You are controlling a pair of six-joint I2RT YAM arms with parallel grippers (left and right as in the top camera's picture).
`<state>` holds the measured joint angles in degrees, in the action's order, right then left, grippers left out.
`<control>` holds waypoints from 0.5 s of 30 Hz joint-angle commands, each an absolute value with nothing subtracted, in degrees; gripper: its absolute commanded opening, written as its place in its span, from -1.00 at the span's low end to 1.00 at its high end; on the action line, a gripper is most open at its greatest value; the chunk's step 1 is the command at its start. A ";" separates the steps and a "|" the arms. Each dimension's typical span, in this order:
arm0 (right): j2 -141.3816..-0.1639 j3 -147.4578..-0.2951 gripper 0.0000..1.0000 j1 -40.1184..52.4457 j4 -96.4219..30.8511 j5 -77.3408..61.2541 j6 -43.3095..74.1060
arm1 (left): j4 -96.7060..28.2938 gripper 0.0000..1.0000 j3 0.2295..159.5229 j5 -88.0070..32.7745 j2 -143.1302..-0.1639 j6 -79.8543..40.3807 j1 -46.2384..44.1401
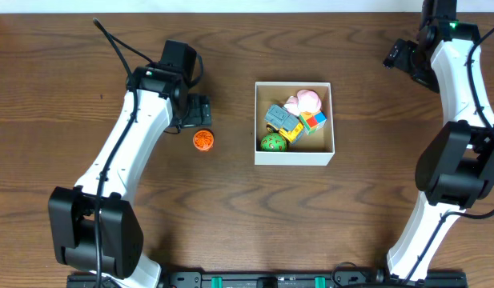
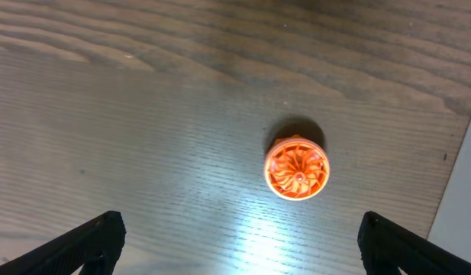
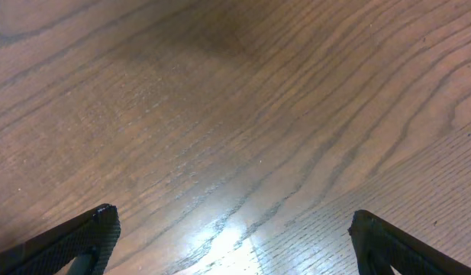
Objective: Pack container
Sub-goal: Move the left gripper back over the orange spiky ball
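At the left of the wooden table (image 1: 351, 232), the left gripper (image 1: 197, 112) hangs with its jaws spread wide and nothing between them, just beside a small round orange toy (image 2: 297, 169) lying on the bare wood. At centre sits the container (image 1: 295, 158), a square white-walled box, holding a green ball (image 1: 272, 143), a grey-blue toy (image 1: 282, 118), a many-coloured cube (image 1: 314, 121) and a pink toy (image 1: 304, 102). At far right, well apart from the box, the right gripper (image 3: 235, 248) is likewise wide open and empty over bare wood.
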<state>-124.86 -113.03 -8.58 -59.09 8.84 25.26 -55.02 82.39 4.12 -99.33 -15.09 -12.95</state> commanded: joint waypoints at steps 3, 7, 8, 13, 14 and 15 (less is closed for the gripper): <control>-124.22 -112.79 0.99 -8.58 -59.16 9.63 26.11 | -52.69 0.96 78.70 -0.49 -101.12 -15.73 -12.93; -124.22 -112.79 0.98 -8.58 -59.16 9.63 26.11 | -49.93 0.96 76.42 -0.91 -103.11 -15.75 -12.93; -124.22 -112.79 0.99 -8.58 -59.16 9.63 26.11 | -49.50 0.96 76.36 -0.91 -103.70 -15.73 -12.93; -124.22 -112.79 0.99 -8.58 -59.16 9.63 26.11 | -48.40 0.96 76.36 -0.91 -105.38 -15.31 -12.93; -124.22 -112.79 0.99 -8.58 -59.16 9.63 26.11 | -48.45 0.96 76.36 -0.91 -105.91 -15.31 -12.93; -124.22 -112.79 0.99 -8.58 -59.16 9.63 26.11 | -48.45 0.96 76.36 -0.91 -106.50 -15.31 -12.93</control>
